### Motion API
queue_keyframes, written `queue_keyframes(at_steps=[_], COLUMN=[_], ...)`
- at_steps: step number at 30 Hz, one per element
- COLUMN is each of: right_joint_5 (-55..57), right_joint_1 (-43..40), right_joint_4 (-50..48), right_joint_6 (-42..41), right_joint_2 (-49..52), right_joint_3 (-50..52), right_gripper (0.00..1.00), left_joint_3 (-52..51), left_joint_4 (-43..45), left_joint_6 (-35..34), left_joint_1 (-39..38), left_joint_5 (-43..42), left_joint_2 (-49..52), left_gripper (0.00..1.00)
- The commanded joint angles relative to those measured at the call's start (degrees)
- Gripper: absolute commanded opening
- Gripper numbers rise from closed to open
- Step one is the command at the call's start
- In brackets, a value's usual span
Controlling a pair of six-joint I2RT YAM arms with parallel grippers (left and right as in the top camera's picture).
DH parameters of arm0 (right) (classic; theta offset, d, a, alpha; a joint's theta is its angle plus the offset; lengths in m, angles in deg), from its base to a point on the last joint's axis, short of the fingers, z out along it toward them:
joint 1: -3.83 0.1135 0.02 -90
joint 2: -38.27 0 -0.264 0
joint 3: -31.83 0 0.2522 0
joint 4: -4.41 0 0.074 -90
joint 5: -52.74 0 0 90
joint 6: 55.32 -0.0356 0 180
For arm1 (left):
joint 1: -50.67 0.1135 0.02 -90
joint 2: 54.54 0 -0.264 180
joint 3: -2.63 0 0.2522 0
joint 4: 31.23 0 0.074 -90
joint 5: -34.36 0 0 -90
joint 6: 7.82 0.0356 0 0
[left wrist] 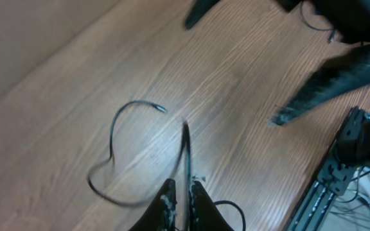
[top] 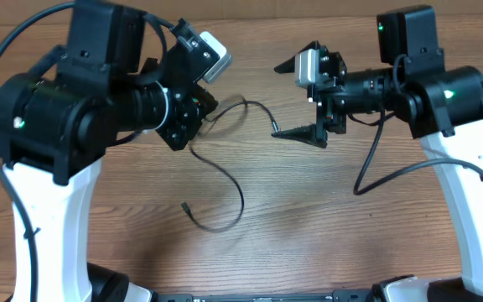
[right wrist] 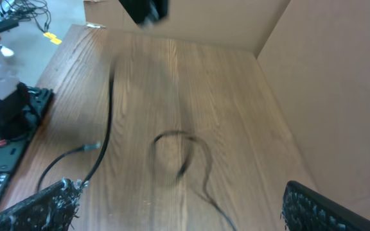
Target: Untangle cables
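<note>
A thin black cable (top: 240, 104) runs from my left gripper (top: 201, 117) to a small plug near the table's middle. Another stretch (top: 235, 191) curls down from under that gripper to a plug at the front. I cannot tell whether they are one cord or two. In the left wrist view my left gripper (left wrist: 184, 189) is shut on the cable (left wrist: 186, 144), and a loose loop (left wrist: 111, 138) hangs to its left. My right gripper (top: 298, 99) is wide open and empty, just right of the plug. In the right wrist view (right wrist: 178, 205) the cable (right wrist: 180, 154) hangs blurred above the table between and beyond its fingers.
The wooden table (top: 325, 218) has brown cardboard walls behind it (right wrist: 326, 77). A thicker black arm cable (top: 367, 168) hangs from the right arm. Black rail hardware (left wrist: 345, 160) runs along the table's edge.
</note>
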Motion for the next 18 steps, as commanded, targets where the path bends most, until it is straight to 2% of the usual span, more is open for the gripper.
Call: queue_keyframes(at_steps=[1,3,7,10,11,13,15,18], right_joint_5=[-1.5,-2.7,-2.2,5.4,10.9,16.4,21.0,24.0], right_joint_1=[0.3,0.3,0.3,-0.2,-0.6,-1.1,-1.5,-1.7], right_joint_4=[-1.6,-2.1,-2.6,-2.6,-2.6,-2.6,-2.7,-3.9], right_joint_6=[1.0,1.0,-0.1,-4.7,-9.2,-15.1,-20.7,-25.0], right_joint_2=[0.9,1.3,1.5,1.5,1.6,1.6,1.6,1.6], right_joint_3=[0.1,0.1,0.1,0.1,0.1,0.1,0.1,0.1], right_gripper=[1.00,1.00,1.00,1.00,1.00,1.00,1.00,1.00], left_joint_3=[2.1,2.1,2.1,2.1,2.1,2.1,2.1,1.8], left_joint_4=[-0.3,-0.3,0.5,-0.9,-0.7,0.3,1.2,-0.5], left_joint_6=[6.8,9.9,10.0,8.8,6.5,0.3,-9.5,-18.8], left_joint_1=[-0.2,-0.2,-0.5,-0.5,-0.4,-0.5,-0.5,-0.5], left_joint_5=[-4.2,-7.7,-8.2,-8.1,-5.9,-1.7,4.3,10.0], left_joint_2=[-2.0,-2.7,-2.9,-2.7,-2.8,-2.7,-2.4,-1.2], left_gripper=[0.11,0.14,0.15,0.24,0.30,0.31,0.32,0.32])
